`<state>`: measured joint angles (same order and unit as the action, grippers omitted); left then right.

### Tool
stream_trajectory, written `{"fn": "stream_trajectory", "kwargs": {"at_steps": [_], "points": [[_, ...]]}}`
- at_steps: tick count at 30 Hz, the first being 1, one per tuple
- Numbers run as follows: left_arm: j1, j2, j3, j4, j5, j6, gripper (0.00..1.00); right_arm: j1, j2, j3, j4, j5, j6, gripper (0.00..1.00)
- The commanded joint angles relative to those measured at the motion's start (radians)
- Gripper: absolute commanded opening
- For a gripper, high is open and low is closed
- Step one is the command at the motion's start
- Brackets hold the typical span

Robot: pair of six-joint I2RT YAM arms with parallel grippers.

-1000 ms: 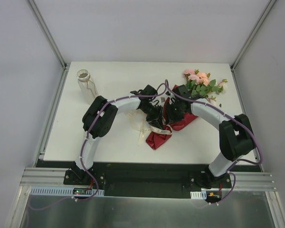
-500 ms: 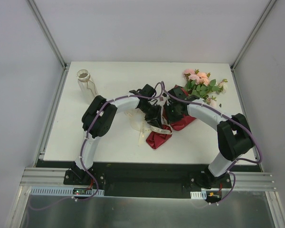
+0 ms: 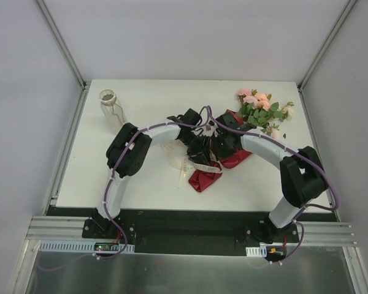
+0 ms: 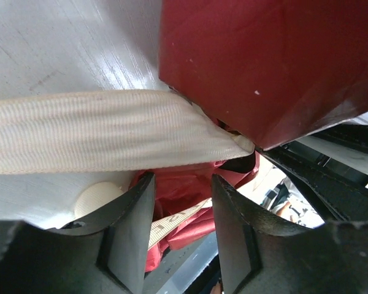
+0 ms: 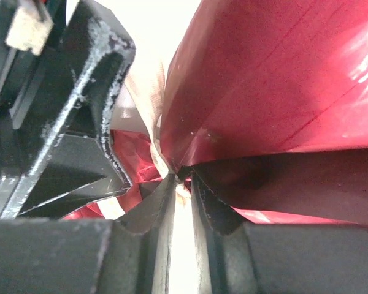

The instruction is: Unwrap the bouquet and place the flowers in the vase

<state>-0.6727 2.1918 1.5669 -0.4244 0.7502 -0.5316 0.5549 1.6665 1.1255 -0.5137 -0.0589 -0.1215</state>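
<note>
Both arms meet over the bouquet [image 3: 203,179], which lies right of centre on the table [image 3: 141,184], its blooms [image 3: 260,104] pointing to the far right corner. Now the left claw [image 4: 183,184] stands open, fingers apart and gripping nothing, with the cream ribbon [image 4: 98,131] stretched just ahead against the red paper [image 4: 264,61]. Over to the right claw [image 5: 181,176]: nearly closed, tips pinching the bouquet where ribbon meets paper edge. Which of the two it has, I can't tell. The vase [image 3: 110,105] stands well apart, far left.

right end effector [image 5: 183,181] | pinching cream ribbon [image 5: 148,107] | dark red paper [image 5: 276,79] alongside
</note>
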Motion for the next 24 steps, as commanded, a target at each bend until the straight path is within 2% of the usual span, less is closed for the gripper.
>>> {"fn": "stream_trajectory", "kwargs": {"at_steps": [1, 6, 12, 14, 15, 19, 24], "points": [[-0.018, 0.035, 0.042, -0.002, 0.02, 0.03, 0.43, 0.043, 0.007, 0.016, -0.026, -0.022, -0.066, 0.16], [-0.027, 0.048, 0.05, -0.002, 0.028, 0.03, 0.42, 0.051, 0.01, 0.005, -0.013, -0.03, -0.053, 0.1], [-0.028, 0.04, 0.045, -0.001, 0.002, 0.032, 0.2, 0.051, 0.012, 0.023, 0.001, 0.022, -0.012, 0.0], [-0.03, 0.034, 0.042, -0.002, -0.02, 0.033, 0.16, 0.05, -0.001, 0.03, 0.013, 0.045, 0.006, 0.0], [-0.031, 0.033, 0.039, -0.005, -0.028, 0.033, 0.1, 0.051, -0.008, 0.03, 0.023, 0.091, 0.035, 0.0], [-0.039, 0.028, 0.038, -0.03, -0.083, 0.035, 0.0, 0.068, -0.048, 0.003, 0.078, 0.25, 0.117, 0.0], [-0.039, 0.016, 0.024, -0.047, -0.129, 0.045, 0.0, 0.118, -0.071, -0.01, 0.078, 0.493, 0.148, 0.0]]}}
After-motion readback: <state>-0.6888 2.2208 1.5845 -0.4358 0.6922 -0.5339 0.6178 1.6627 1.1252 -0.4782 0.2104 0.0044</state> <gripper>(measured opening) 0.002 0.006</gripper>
